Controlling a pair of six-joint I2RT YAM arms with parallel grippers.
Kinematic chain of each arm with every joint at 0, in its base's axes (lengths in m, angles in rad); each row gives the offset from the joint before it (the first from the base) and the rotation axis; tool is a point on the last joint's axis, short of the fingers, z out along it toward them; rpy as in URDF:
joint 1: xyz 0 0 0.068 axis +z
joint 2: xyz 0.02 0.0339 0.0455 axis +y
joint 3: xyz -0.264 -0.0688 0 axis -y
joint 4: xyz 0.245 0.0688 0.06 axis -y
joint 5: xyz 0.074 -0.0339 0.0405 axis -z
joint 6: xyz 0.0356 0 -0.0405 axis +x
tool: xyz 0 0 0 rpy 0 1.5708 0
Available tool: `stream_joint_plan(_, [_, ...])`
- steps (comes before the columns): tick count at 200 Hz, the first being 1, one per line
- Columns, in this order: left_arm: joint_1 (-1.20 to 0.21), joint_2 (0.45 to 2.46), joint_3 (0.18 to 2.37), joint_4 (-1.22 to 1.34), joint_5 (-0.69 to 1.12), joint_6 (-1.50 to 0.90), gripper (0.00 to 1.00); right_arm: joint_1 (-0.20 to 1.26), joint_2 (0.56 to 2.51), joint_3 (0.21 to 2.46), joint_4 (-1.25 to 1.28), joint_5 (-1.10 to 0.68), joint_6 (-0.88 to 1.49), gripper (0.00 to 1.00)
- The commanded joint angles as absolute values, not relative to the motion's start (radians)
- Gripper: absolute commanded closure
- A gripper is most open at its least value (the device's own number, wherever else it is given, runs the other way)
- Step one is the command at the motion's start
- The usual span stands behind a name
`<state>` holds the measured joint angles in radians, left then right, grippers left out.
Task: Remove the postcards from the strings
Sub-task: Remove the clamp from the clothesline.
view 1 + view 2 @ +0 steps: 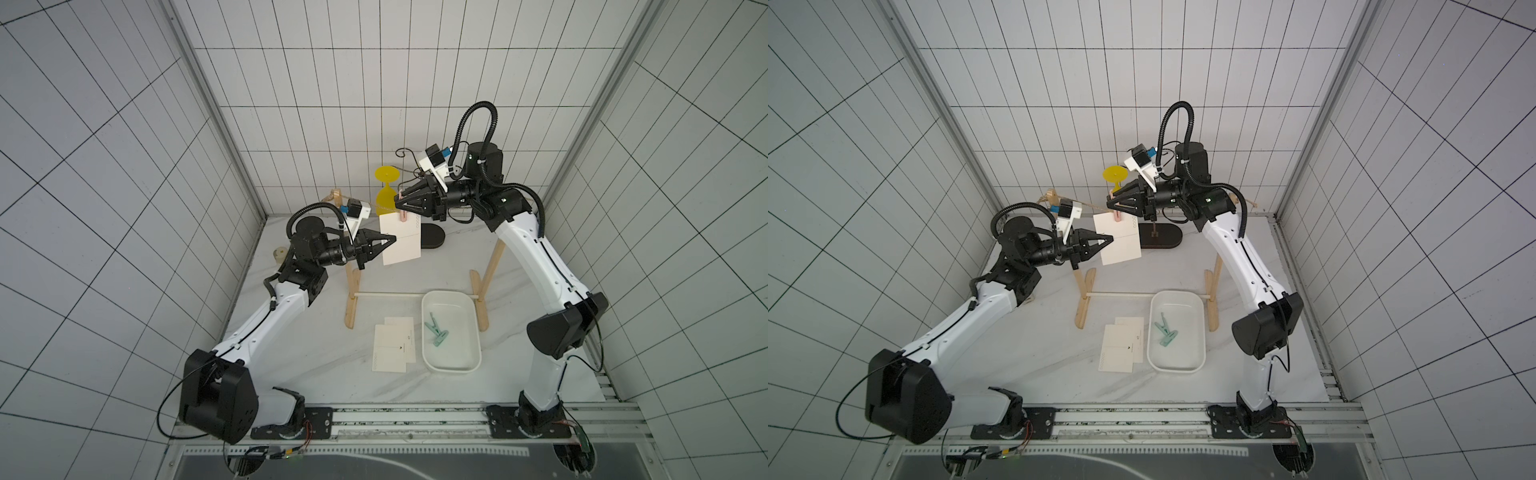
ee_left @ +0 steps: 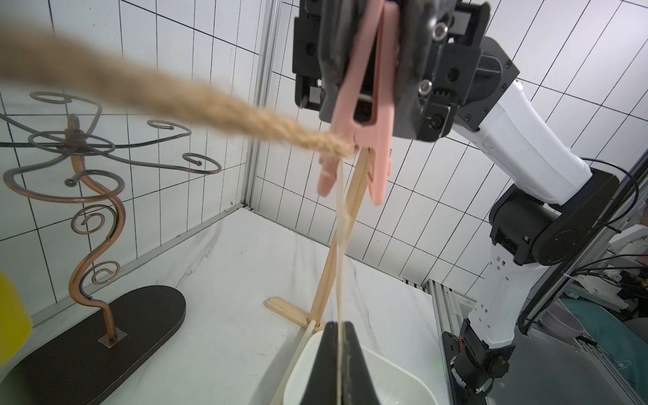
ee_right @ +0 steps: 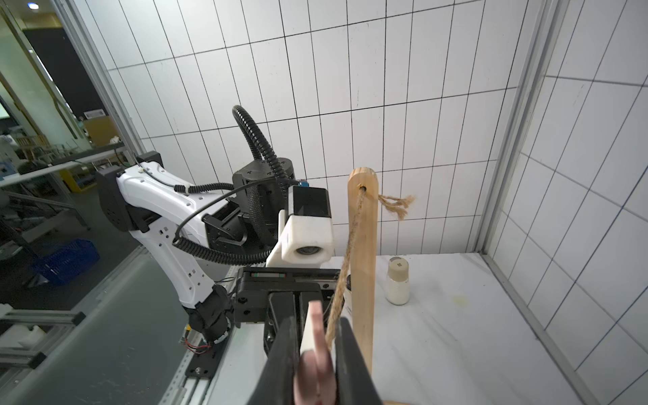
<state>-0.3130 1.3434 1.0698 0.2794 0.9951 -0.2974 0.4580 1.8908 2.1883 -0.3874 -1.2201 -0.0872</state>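
Note:
One of the postcards [image 1: 402, 245] [image 1: 1121, 245] hangs from the strings [image 1: 372, 206] [image 2: 210, 101], a tan twine between two wooden posts [image 3: 363, 245], under a pink clothespin [image 1: 404, 216] [image 2: 364, 105]. My left gripper [image 1: 394, 237] [image 1: 1112, 238] [image 2: 339, 331] is shut on the card's left edge, which shows edge-on in the left wrist view. My right gripper [image 1: 397, 203] [image 1: 1108, 204] [image 3: 315, 336] is shut on the clothespin's handles from the right, above the twine. The pin's lower jaws stand spread around the card. Two more postcards [image 1: 390, 351] lie overlapped on the table.
A white tray [image 1: 452, 369] right of the lying cards holds green clothespins [image 1: 434, 330]. Behind the rack stand a yellow goblet [image 1: 386, 187] and a copper wire stand on a dark oval base [image 1: 432, 237]. A small white bottle [image 3: 398, 280] sits near the left post.

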Motion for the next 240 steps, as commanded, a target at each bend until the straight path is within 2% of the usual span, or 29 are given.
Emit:
stream_joint_plan(1, [-0.31,1.35,1.099,0.288,1.0,-0.301,1.0,0.469,1.902,2.241,-0.397,-1.243,-0.104,1.0])
stream_joint_plan(82, [-0.31,1.333,1.067,0.316,0.981,-0.329,1.0,0.473,1.87,2.203,-0.373,-1.151,-0.117,1.0])
stream_joint_plan(240, [-0.361,1.242,1.005,0.272,0.904,-0.31,1.0,0.476,1.742,2.074,0.027,-0.844,0.078,1.0])
